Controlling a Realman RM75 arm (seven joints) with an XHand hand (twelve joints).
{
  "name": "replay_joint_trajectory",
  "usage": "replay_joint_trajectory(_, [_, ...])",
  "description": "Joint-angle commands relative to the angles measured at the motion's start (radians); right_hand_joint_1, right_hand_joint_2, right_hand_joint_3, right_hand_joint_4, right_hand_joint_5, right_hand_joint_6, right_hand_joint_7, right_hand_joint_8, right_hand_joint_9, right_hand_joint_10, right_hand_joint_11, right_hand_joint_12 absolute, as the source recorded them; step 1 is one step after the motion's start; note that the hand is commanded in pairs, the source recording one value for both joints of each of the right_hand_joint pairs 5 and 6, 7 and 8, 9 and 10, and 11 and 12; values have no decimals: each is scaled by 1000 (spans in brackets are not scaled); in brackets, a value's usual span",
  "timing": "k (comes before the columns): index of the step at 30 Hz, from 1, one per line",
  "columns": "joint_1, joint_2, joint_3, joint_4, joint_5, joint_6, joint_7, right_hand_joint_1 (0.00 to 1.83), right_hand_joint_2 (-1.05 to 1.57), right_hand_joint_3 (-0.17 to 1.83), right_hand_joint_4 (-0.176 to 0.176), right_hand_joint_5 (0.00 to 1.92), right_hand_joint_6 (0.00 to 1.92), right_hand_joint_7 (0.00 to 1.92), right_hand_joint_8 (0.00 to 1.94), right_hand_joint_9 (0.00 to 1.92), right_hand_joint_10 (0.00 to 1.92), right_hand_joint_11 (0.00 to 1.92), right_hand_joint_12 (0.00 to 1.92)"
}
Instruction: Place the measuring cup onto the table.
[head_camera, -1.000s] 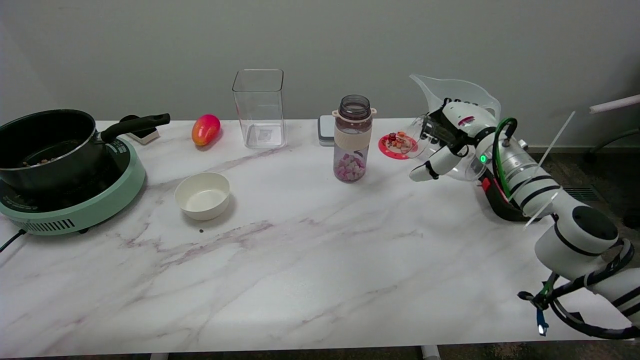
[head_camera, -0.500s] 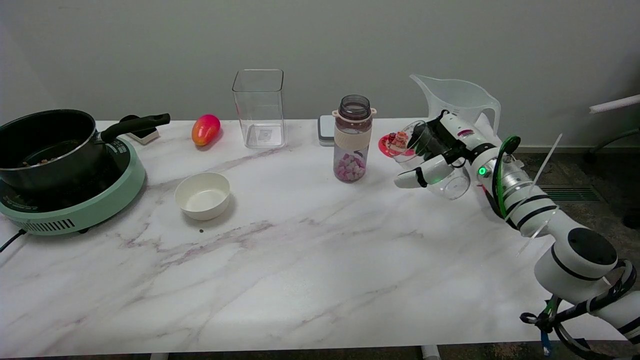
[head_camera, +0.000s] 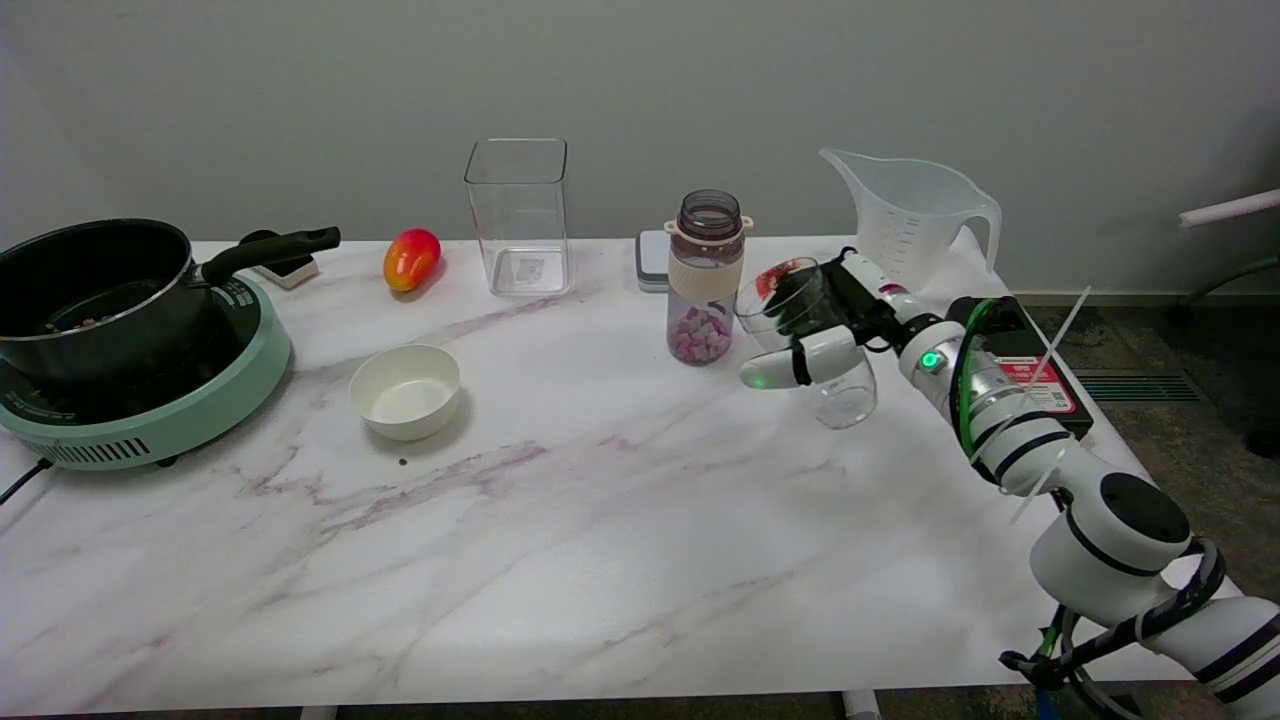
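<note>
While tilted above the marble table (head_camera: 600, 520), the clear measuring cup (head_camera: 815, 345) sits gripped in the right hand (head_camera: 825, 335), fingers wrapped round it; just right of the bottle (head_camera: 706, 277); large jug (head_camera: 910, 215) behind.

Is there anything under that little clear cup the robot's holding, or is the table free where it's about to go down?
Nothing visible: bare table lies below the cup in the right hand. The bottle stands to its left.

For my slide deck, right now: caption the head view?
Right hand holds a clear measuring cup tilted above the marble table, beside a bottle.
</note>
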Motion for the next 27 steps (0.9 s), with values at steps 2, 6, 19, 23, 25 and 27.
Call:
replay_joint_trajectory(2, [108, -65, 4, -96, 339, 303, 62, 1198, 1571, 345, 0, 1920, 1920, 1764, 1764, 1618, 1618, 1402, 1402])
replay_joint_trajectory(6, [115, -70, 4, -162, 475, 410, 62, 1205, 1571, 320, 0, 1920, 1920, 1771, 1771, 1629, 1629, 1417, 1417])
replay_joint_trajectory(19, [184, -174, -75, -566, 873, 875, -34, 1218, 1571, 266, 0, 1920, 1920, 1790, 1790, 1666, 1666, 1500, 1500])
replay_joint_trajectory(23, [243, -182, -125, -683, 947, 997, -192, 1223, 1571, 271, 0, 1920, 1920, 1791, 1791, 1669, 1669, 1497, 1497])
replay_joint_trajectory(25, [259, -180, -150, -721, 982, 1034, -275, 1226, 1571, 267, 0, 1920, 1920, 1802, 1802, 1695, 1695, 1536, 1536])
replay_joint_trajectory(27, [275, -182, -175, -756, 1024, 1069, -365, 1234, 1571, 257, 0, 1920, 1920, 1810, 1810, 1713, 1713, 1571, 1571])
